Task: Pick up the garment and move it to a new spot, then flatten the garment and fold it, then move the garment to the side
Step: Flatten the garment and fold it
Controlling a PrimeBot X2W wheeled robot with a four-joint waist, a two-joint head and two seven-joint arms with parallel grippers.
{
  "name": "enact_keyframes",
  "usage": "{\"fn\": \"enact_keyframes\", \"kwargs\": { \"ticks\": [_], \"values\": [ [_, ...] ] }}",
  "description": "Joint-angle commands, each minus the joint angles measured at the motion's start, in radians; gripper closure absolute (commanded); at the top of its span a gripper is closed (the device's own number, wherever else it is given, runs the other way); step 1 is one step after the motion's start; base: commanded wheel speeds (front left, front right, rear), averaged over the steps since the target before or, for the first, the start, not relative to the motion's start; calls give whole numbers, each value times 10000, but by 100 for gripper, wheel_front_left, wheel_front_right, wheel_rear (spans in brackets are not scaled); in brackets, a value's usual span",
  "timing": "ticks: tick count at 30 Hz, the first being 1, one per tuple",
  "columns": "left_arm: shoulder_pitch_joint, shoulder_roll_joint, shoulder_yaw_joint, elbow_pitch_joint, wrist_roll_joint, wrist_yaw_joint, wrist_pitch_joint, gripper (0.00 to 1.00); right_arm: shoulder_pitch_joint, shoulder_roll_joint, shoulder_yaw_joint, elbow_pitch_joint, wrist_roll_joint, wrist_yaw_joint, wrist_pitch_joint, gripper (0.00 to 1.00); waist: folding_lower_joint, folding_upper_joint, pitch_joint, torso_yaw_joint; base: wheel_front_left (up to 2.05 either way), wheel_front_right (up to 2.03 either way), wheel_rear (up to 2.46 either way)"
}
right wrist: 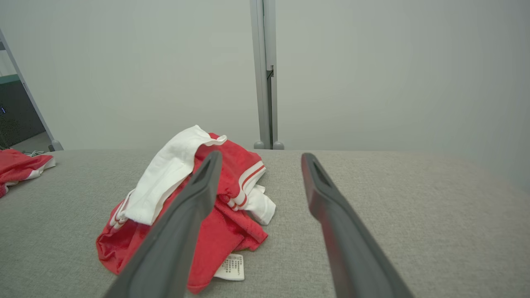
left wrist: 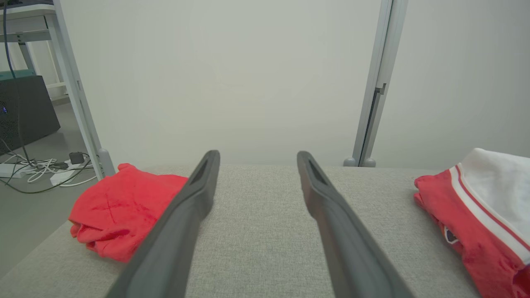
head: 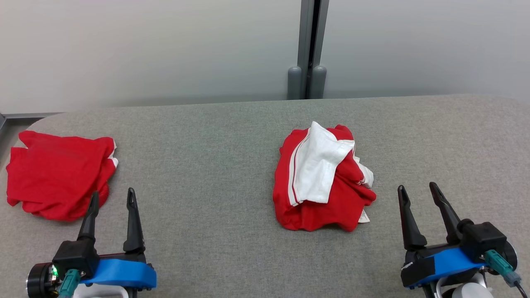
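Crumpled red-and-white garment [head: 323, 182] lies centre-right of frame on the desk [head: 215, 165]. Both jaws gape wide, empty, at the bottom corners — a shallow pinch may snag one layer only.

middle: bare table [head: 198, 165] was wide open between the two heaps
left edge: red pile [head: 58, 178] sat in the way
centre-right: crumpled garment [head: 323, 186] blocked that bit

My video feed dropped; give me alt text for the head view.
A crumpled red-and-white garment lies on the grey table, left of the open right hand. The open left hand sits near a second red garment at the left edge.
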State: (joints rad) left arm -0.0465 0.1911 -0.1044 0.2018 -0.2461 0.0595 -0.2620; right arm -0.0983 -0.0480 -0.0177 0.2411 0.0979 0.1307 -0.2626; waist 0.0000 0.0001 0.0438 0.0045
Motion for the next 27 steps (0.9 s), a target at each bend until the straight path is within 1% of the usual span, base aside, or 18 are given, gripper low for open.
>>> {"fn": "enact_keyframes", "kwargs": {
  "ticks": [1, 8, 15, 20, 27],
  "values": [
    [-14, 8, 72, 11, 49, -37, -44, 0, 94, -43, -6, 21, -10, 1, -33, 0, 0, -1, 4, 5, 0, 0, 0],
    [-48, -63, 105, 33, 86, -46, -45, 0, -106, -43, 80, 119, 111, 3, -33, 0, 0, -1, 0, 65, 0, 0, 0],
    [-203, -189, -11, -26, 164, -68, -45, 0, -888, -46, 728, 653, 408, 1, 10, 0, 0, -1, 157, 251, 0, 0, 0],
    [-437, -289, -131, 92, 166, -231, -44, 0, -1721, -41, 1024, 1441, 429, 3, 6, 0, 0, -1, 437, 553, 0, 0, 0],
    [-887, -532, -226, 277, 287, -442, -45, 0, -2886, -44, 1064, 3082, 338, 1, -13, 0, 0, -1, 975, 1151, 0, 0, 0]
  ]
}}
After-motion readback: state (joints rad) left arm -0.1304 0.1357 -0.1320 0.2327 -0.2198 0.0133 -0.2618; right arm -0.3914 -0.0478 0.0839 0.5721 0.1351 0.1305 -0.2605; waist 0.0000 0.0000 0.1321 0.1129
